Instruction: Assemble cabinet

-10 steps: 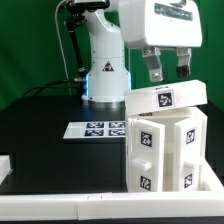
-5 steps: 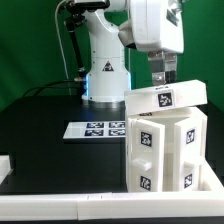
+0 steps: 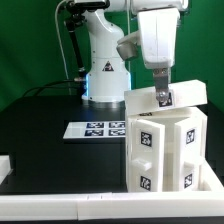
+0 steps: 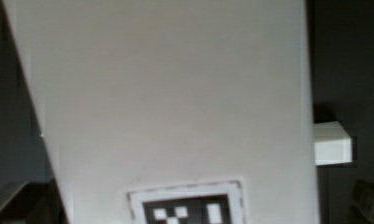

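The cabinet (image 3: 165, 150) is a white boxy body with marker tags on its front, standing at the exterior view's right front. A flat white tagged panel (image 3: 188, 96) lies across its top, slightly tilted. My gripper (image 3: 162, 92) points down at this panel's tag, seen edge-on, with its fingertips lowered past the panel's top edge, one on each side of it. The exterior view does not show whether its jaws are open. In the wrist view the white panel (image 4: 166, 100) fills most of the frame, its tag (image 4: 184, 208) at the edge, and the fingers show at the two bottom corners.
The marker board (image 3: 98, 129) lies flat on the black table to the left of the cabinet. The arm's white base (image 3: 103, 70) stands behind it. A small white part (image 3: 5, 165) sits at the left edge. A white block (image 4: 335, 140) shows beside the panel.
The gripper has turned about its vertical axis, from both fingers showing apart to edge-on, and has come down around the top panel. The cabinet has not moved.
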{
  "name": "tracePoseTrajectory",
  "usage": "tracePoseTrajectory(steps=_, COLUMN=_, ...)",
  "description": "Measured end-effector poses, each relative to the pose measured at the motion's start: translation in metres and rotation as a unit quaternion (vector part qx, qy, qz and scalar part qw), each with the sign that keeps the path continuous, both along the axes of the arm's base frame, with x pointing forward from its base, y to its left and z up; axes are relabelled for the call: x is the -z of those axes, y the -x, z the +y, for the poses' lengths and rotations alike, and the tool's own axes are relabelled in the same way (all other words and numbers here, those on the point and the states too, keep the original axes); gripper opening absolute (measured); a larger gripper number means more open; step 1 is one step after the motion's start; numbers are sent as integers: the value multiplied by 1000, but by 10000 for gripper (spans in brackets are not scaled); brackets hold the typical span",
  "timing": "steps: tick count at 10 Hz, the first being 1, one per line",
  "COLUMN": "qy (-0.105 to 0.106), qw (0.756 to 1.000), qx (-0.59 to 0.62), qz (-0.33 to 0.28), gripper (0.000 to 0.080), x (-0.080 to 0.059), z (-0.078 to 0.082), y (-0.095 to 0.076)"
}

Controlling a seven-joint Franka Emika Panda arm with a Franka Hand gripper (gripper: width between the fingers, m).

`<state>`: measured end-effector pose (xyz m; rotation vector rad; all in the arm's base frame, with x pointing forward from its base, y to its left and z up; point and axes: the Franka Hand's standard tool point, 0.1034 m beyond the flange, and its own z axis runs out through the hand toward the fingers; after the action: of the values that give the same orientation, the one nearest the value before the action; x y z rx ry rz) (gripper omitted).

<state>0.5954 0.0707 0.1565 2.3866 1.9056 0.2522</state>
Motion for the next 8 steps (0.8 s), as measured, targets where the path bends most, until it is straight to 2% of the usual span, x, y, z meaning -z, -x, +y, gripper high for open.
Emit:
tracePoseTrajectory(steps=1, qy=-2, qw=1000, qx=8, qz=-1, gripper=738, x=0, z=0, y=-1)
tracePoseTrajectory(steps=2, qy=-3, qw=1000, qx=14, qz=-2, gripper=738, x=0, z=1, y=-1)
tracePoseTrajectory(steps=3, qy=-3, qw=1000, qx=15, qz=-2, gripper=599, x=0, z=0, y=-1)
tracePoseTrajectory(steps=4, qy=-3, qw=1000, qx=15, qz=-2, gripper=557, x=0, z=0, y=-1)
tracePoseTrajectory(steps=6, qy=-6, qw=1000, qx=30, qz=-1, gripper=557, x=0, z=0, y=-1)
tracePoseTrajectory(steps=8, qy=-18, qw=996, qx=92, qz=2, gripper=557, x=0, z=-1, y=-1)
